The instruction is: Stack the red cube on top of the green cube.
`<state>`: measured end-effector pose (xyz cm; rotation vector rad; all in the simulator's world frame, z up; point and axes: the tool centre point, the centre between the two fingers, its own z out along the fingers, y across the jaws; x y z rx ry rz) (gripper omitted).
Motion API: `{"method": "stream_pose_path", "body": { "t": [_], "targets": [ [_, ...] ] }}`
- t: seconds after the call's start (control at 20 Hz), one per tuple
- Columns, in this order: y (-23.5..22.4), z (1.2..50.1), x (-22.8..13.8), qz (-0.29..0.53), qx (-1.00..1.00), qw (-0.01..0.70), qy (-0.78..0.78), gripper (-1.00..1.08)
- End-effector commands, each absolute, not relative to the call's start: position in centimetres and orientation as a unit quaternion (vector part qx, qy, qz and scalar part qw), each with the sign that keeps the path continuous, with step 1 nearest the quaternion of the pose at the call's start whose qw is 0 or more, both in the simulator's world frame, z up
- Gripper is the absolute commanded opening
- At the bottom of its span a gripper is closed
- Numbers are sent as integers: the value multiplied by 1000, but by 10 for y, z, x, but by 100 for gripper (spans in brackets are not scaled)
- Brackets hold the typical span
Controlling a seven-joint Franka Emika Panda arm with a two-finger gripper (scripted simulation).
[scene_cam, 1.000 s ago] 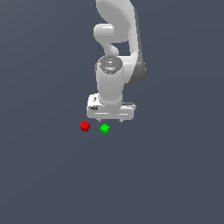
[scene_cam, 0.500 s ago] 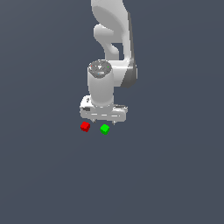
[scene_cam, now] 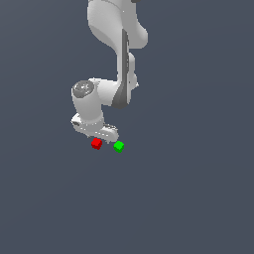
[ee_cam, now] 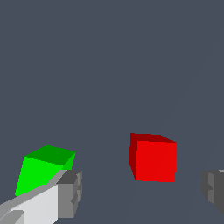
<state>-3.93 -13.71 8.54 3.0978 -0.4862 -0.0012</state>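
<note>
The red cube lies on the grey floor, just to the exterior view's left of the green cube; a small gap separates them. My gripper hangs low right over the red cube, its fingers mostly hidden behind the hand in the exterior view. In the wrist view the red cube sits between the two open fingertips, nearer the far one, untouched. The green cube lies outside the fingers, partly behind one of them. The gripper is open and empty.
Plain dark grey floor all around. The white arm rises above the cubes.
The arm has swung toward the exterior view's left and lowered, bringing the hand from above both cubes to over the red cube. The cubes have not moved.
</note>
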Motion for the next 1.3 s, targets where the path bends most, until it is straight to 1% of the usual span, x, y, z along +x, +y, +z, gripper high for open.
{"method": "stream_pose_path", "body": {
  "t": [0.0, 0.15, 0.45, 0.95, 1.2, 1.25],
  "targets": [
    [-151, 76, -46, 0, 985, 2, -172, 100],
    [-159, 71, -50, 0, 984, 1, -181, 100],
    [-159, 68, -50, -1, 984, 1, -180, 100],
    [-159, 27, -51, 0, 983, 0, -181, 100],
    [-160, 20, -51, 0, 983, 0, -181, 100],
    [-160, 20, -51, 0, 983, 0, -181, -100]
  ]
}}
